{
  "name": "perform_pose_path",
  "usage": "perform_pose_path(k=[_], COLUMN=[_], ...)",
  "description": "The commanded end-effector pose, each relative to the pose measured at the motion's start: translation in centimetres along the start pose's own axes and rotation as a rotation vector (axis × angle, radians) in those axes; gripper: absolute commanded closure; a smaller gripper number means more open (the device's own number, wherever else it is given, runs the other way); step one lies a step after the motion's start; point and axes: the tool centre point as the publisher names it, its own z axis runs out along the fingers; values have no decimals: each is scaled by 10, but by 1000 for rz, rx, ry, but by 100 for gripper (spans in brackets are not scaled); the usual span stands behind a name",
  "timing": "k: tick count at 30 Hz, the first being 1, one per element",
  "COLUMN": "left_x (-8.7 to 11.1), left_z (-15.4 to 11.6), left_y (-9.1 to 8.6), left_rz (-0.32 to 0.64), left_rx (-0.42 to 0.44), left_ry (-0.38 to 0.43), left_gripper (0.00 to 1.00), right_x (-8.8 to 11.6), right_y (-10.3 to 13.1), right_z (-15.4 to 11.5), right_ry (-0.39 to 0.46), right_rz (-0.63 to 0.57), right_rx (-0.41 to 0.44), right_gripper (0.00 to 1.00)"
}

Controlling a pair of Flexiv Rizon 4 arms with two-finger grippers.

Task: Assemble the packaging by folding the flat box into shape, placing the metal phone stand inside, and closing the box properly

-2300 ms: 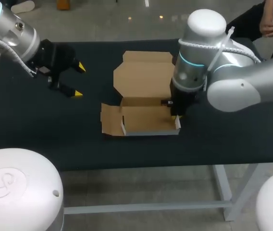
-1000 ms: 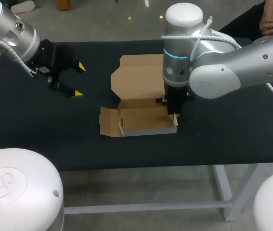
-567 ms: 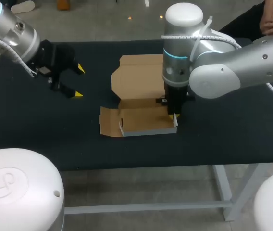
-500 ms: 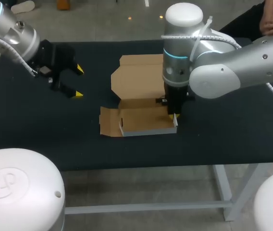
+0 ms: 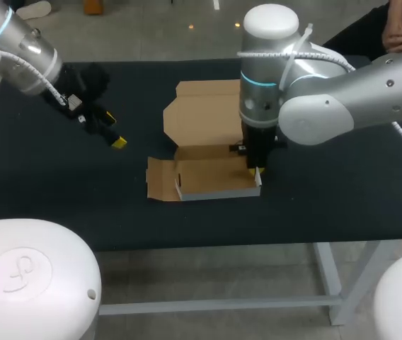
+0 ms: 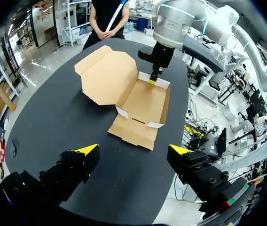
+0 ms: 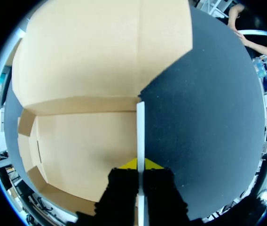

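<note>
The brown cardboard box (image 5: 211, 177) lies at the table's middle, half folded. Its tray has upright walls, and its lid (image 5: 204, 113) lies flat behind. My right gripper (image 5: 255, 170) is shut on the tray's right side wall (image 7: 140, 127), which runs edge-on between the yellow tips of that gripper (image 7: 140, 165). My left gripper (image 5: 109, 131) hangs open over the table to the left of the box, holding nothing. From that gripper (image 6: 133, 150) the box (image 6: 143, 101) lies ahead, with the right gripper (image 6: 154, 77) at its far corner. No phone stand is in view.
A loose side flap (image 5: 160, 177) of the box lies flat on the black table (image 5: 59, 191), to the left of the tray. Bare tabletop surrounds the box on the left, front and right.
My left arm has swung and turned, bringing its gripper lower and a little nearer the box. Over two seconds ago the right arm shifted left with the box, and has kept still since.
</note>
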Motion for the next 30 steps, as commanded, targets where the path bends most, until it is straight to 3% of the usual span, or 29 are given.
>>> perform_pose_path(k=[1, 3, 9, 13, 14, 17, 30], left_x=[1, 2, 2, 2, -1, -7, -6], left_z=[13, 19, 19, 19, 21, 28, 57], left_y=[6, 6, 6, 6, 1, -2, 15], left_rz=[-1073, -1144, -1330, -1330, -1428, -1552, -1587], left_rx=[117, 85, 98, 98, 123, 165, 260], left_ry=[55, -12, -16, -16, -57, -71, -18], left_gripper=[0, 0, 0, 0, 0, 0, 0], right_x=[1, 1, 1, 1, 1, 1, 1], right_y=[2, 2, 2, 2, 2, 2, 2], right_z=[0, 0, 0, 0, 0, 0, 0], right_ry=[-2, -2, -2, -2, -2, -2, -2], right_rz=[-1, -1, -1, -1, -1, -1, -1], right_rx=[6, 6, 6, 6, 6, 6, 6], right_gripper=[100, 100, 100, 100, 100, 100, 100])
